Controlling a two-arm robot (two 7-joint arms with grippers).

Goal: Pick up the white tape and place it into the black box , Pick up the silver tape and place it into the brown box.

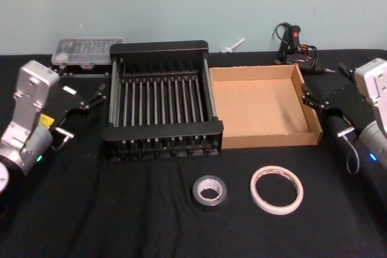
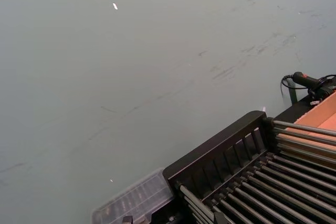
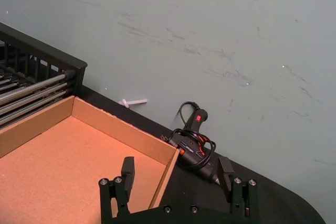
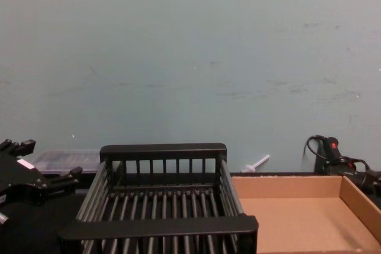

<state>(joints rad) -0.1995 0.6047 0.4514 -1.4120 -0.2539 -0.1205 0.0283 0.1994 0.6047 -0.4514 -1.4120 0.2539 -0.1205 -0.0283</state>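
White tape [image 1: 277, 190], a flat ring with red print, lies on the near tabletop [image 1: 121, 209], right of the smaller, glossy silver tape [image 1: 209, 191]; the two sit near each other, apart. Beyond them stand the black box [image 1: 162, 139], slatted with thick rims, and the matte cardboard brown box [image 1: 263, 139], side by side. Left claw [image 1: 97, 98] hangs raised at the crate's left, fingers spread. Right claw [image 1: 311, 101] hovers at the cardboard's right wall, open, empty.
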